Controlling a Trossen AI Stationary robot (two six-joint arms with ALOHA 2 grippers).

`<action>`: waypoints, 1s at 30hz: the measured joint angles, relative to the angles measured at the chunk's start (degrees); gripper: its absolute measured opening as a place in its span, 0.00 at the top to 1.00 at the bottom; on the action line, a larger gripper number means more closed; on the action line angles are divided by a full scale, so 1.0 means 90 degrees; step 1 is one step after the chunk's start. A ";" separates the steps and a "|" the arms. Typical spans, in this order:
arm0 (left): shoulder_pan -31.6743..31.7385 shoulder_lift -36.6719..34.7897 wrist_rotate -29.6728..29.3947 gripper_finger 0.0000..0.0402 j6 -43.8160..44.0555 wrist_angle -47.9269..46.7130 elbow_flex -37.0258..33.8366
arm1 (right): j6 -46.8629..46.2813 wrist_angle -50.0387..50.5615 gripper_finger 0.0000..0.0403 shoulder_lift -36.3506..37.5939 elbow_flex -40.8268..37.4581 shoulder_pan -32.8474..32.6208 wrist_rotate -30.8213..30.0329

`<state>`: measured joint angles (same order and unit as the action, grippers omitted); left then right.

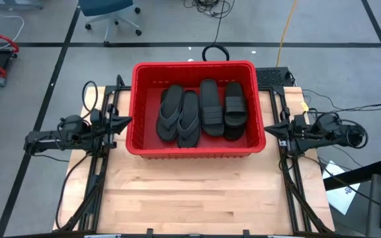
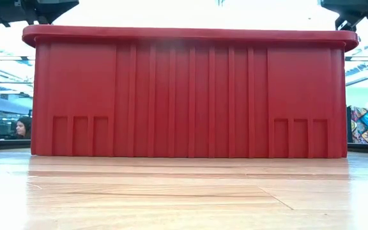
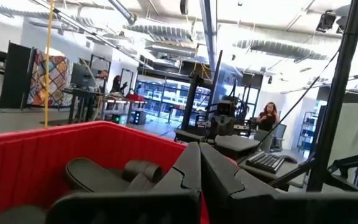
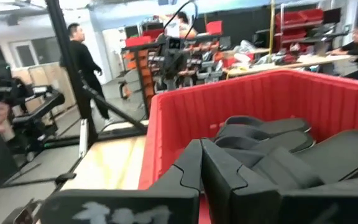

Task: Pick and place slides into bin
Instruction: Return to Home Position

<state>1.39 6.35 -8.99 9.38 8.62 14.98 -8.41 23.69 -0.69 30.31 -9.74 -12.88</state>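
A pale wooden table (image 1: 197,198) is seen from above, with an arm at each side. Farther back, the red bin (image 1: 194,151) is set on it between the two arms. The left gripper (image 1: 128,121) is held just beside the bin's left wall, its fingers (image 3: 188,165) pressed together on nothing. The right gripper (image 1: 266,129) is held just beside the right wall, its fingers (image 4: 188,165) likewise closed and empty. Inside the bin the slides (image 1: 210,109) are laid side by side: two flip-flops (image 1: 188,122) toward the left, two band slides (image 1: 235,106) toward the right. Whether more lie beneath them cannot be told. Beyond the table a blue chair (image 1: 111,10) is seen on the grey floor, and in the low view a person (image 2: 23,128) is glimpsed past the bin's corner.
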 joint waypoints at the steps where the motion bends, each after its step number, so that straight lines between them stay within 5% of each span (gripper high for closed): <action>1: 0.0000 0.0000 -0.0001 1.00 0.0025 0.0001 0.0000 | -0.0012 0.0028 1.00 0.0000 -0.0005 0.0000 0.0088; 13: 0.0002 0.0182 -0.0136 1.00 0.0495 0.0022 -0.0002 | 0.0389 0.0104 1.00 0.0000 -0.0021 0.0000 0.0124; 30: 0.0002 0.0267 0.0913 0.97 0.1684 -0.0037 -0.0002 | -0.0320 0.0164 1.00 0.0000 -0.0023 0.0000 0.0116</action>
<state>1.41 8.75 -0.77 24.53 8.29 14.96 -11.29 25.17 -0.69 30.11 -9.74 -11.84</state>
